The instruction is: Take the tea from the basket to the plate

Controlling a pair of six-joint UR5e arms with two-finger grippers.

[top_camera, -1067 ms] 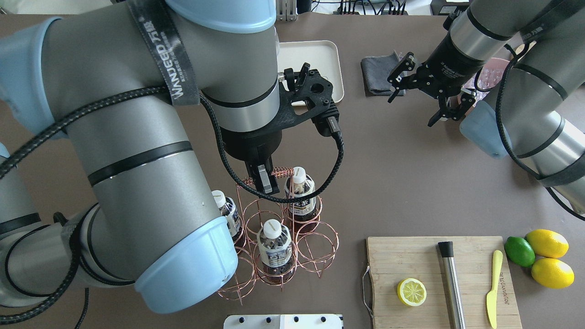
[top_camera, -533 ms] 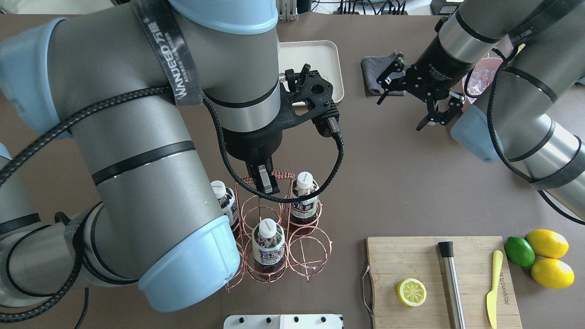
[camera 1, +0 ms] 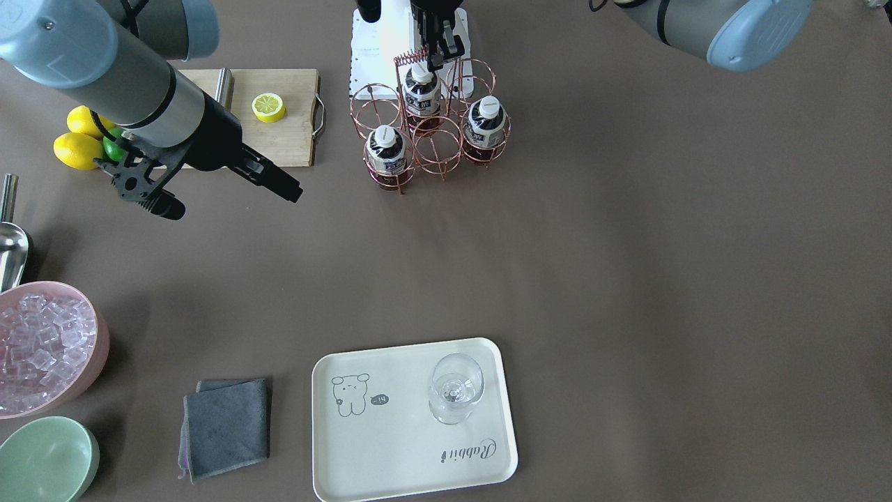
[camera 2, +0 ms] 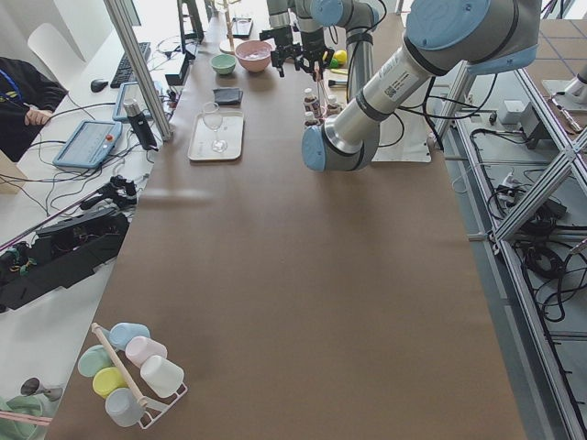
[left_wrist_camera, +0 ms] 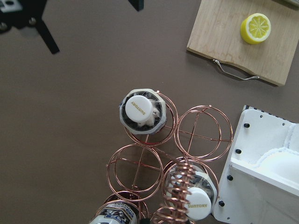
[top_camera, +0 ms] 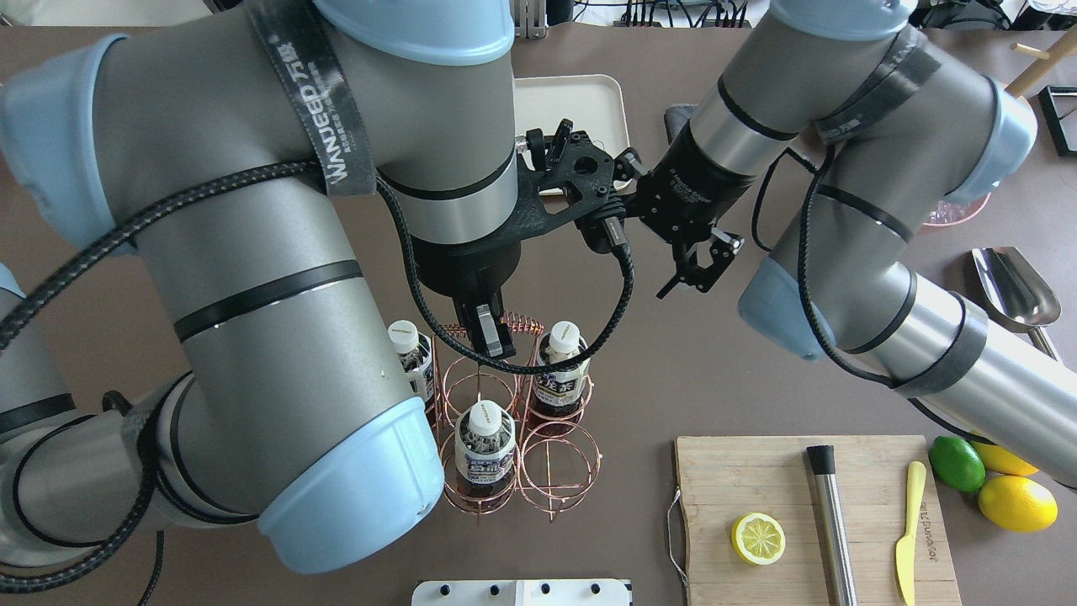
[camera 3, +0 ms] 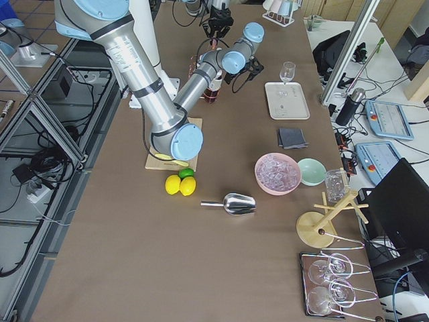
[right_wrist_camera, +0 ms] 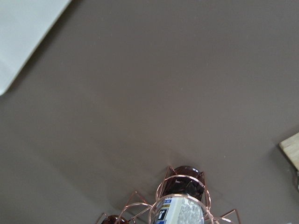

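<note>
Currently the tea bottle (camera 1: 385,150) nearest the right pincer (camera 1: 235,202) stands upright in an outer ring of the basket (camera 1: 437,139). The basket sits close to the robot's edge of the worktop (camera 1: 627,244), about midway along it. A second bottle (camera 1: 420,90) and a third bottle (camera 1: 486,118) fill two more rings; the other rings are empty.

The wire loop handle (camera 1: 411,58) rises over the middle of the basket, just beside the second bottle. The left pincer (camera 1: 437,47) is clamped on its coiled grip from above.

The right pincer hangs apart from the tea bottle, on the side of the cutting board (camera 1: 286,139), with its jaws spread wide and nothing between them. The board carries a lemon half (camera 1: 268,107).

The plate (camera 1: 411,460) lies well apart from the basket, near the operators' edge, with a clear glass (camera 1: 456,387) upright on it beside the bear drawing. A folded grey cloth (camera 1: 226,427) lies just beside the plate. Beyond the cloth, in that corner, are a pink bowl (camera 1: 103,338) heaped with ice and a green bowl (camera 1: 45,460).
</note>
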